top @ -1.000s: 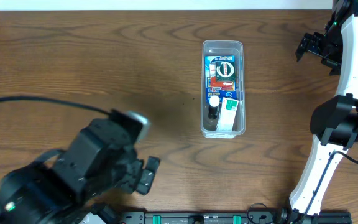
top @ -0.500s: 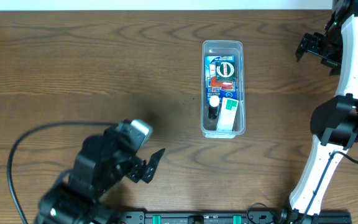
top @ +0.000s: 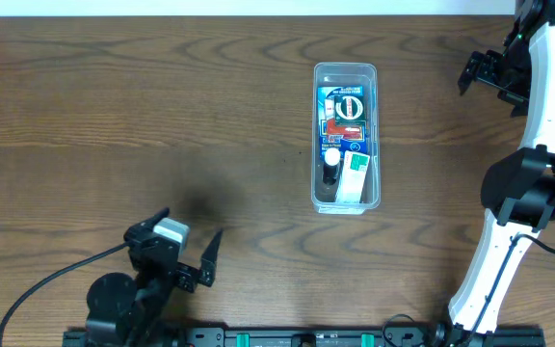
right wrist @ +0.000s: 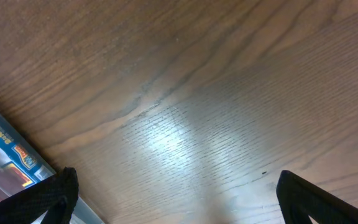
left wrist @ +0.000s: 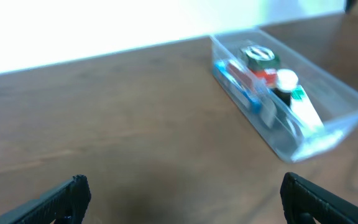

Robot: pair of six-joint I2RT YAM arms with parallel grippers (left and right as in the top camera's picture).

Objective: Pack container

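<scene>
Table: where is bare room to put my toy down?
The table is bare left of the container, above the left tool. So is the strip between container and right arm. Inside the container it is crowded.

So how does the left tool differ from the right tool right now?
The left tool sits near the table's front edge, left of the container; the right tool is at the far right, level with the container's far end. The left arm looks black; the right arm is mostly white. Both tools stand open, empty, and clear of the container.
</scene>
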